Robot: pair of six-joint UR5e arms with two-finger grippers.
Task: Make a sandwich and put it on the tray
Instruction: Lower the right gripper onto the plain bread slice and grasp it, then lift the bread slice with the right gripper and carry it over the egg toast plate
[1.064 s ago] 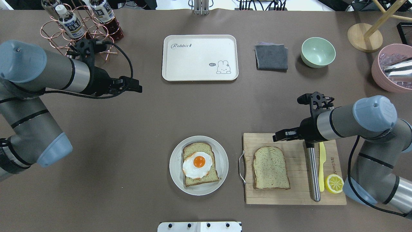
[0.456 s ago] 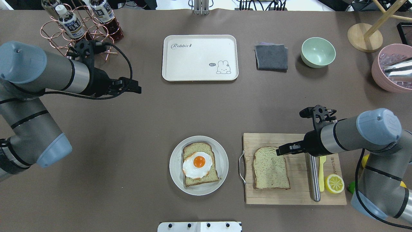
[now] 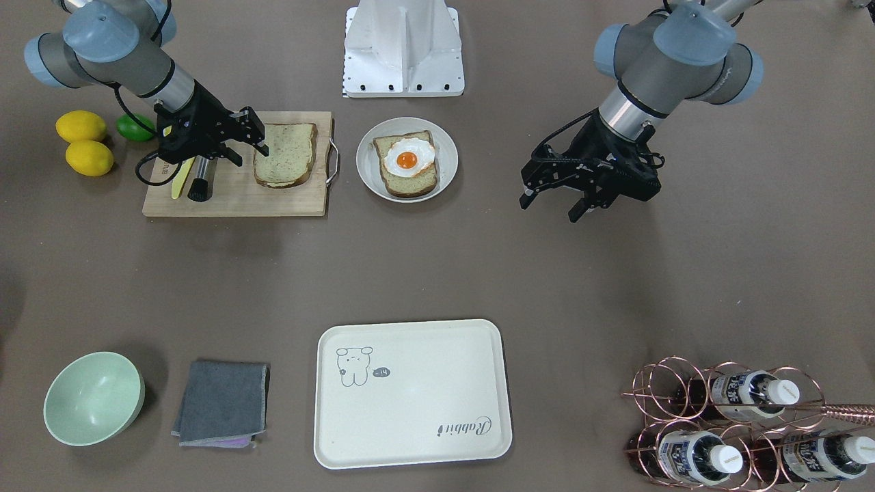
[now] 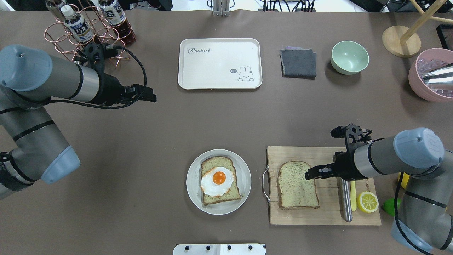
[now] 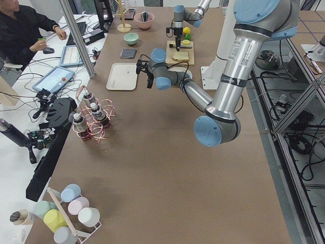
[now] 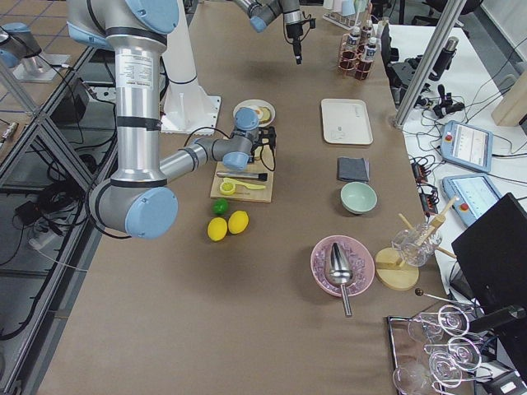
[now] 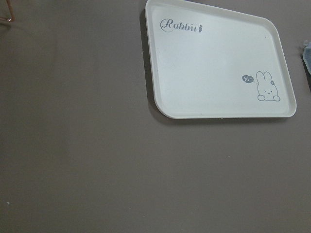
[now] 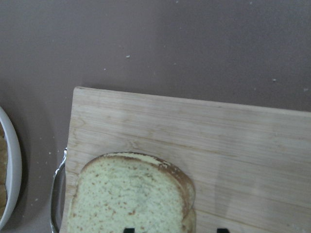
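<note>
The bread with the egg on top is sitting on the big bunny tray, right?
Not quite. The bread with the egg on top is sitting on the round plate, not on the tray. The overhead exterior view shows it, and the tray has nothing on it.

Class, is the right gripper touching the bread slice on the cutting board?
No. Overhead, the right gripper overlaps the right edge of the slice, but it is above the bread; the wrist view crops the fingertips.
</note>
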